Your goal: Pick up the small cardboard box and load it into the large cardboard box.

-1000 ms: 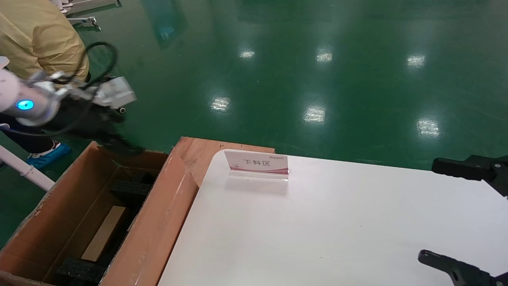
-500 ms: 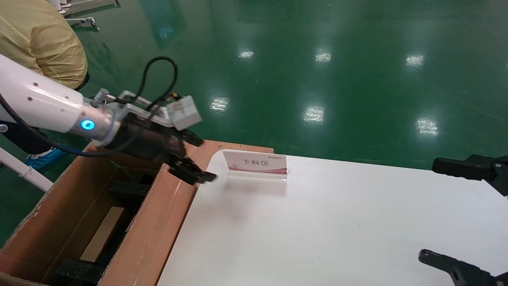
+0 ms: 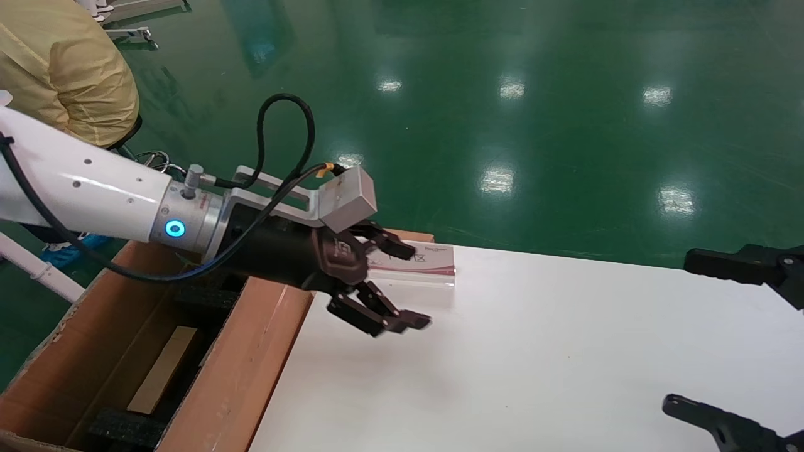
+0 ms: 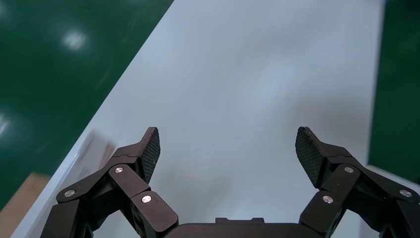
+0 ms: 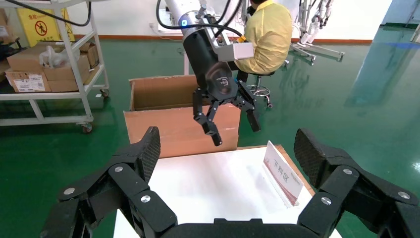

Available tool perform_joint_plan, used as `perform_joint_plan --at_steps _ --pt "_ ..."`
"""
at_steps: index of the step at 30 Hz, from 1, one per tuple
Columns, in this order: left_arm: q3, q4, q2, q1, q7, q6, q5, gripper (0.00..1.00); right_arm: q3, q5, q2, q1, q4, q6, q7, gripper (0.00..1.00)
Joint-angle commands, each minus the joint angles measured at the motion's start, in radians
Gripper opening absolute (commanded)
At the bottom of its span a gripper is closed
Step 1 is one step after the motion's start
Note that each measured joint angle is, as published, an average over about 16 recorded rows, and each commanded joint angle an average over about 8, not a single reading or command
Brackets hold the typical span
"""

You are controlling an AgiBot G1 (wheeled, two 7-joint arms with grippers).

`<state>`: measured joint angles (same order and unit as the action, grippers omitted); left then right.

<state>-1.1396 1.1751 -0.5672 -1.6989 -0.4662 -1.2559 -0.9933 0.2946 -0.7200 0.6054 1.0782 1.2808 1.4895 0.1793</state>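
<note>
Behind and below the left gripper [image 3: 394, 289] stands the large cardboard box [image 3: 239, 370], open on the floor against the white table [image 3: 534, 351], with black foam pieces [image 3: 207, 300] inside and a pale brown slab [image 3: 164, 367] lying among them. That slab may be the small cardboard box, though too little of it shows to be sure; no small carton lies on the table. A second ago this arm was over the far corner of the large box; half a second ago it crossed the near flap; now it reaches out over the table's corner, just in front of the label stand [image 3: 433, 263]. My reading is that the loading is done, or nearly so, and the arm is moving off or heading back for another carton. Its jaws are spread wide, holding nothing and touching nothing, the table bare beneath them. Far across the table, the right gripper [image 5: 228, 163] sits parked at the opposite edge, likewise spread wide and empty.
</note>
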Motion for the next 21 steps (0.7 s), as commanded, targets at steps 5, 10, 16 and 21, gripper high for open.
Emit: perform_joint_plan --at_steps 5,10,16,21 --pt "0.191 0.024 -0.01 0.138 0.062 -0.053 0.058 1.0 -0.002 -0.002 0.001 -0.001 0.001 0.001 0.001 1.0" --pt "0.349 0.044 -0.018 0.254 0.113 -0.097 0.107 1.0 -0.004 -0.003 0.002 -0.001 0.001 0.002 0.002 1.0" --pt "0.54 0.068 -0.028 0.392 0.175 -0.151 0.165 1.0 -0.007 -0.005 0.003 -0.002 0.001 0.003 0.004 1.0" --pt "0.7 0.089 -0.036 0.508 0.227 -0.195 0.214 1.0 -0.008 -0.006 0.003 -0.002 0.002 0.003 0.005 1.0"
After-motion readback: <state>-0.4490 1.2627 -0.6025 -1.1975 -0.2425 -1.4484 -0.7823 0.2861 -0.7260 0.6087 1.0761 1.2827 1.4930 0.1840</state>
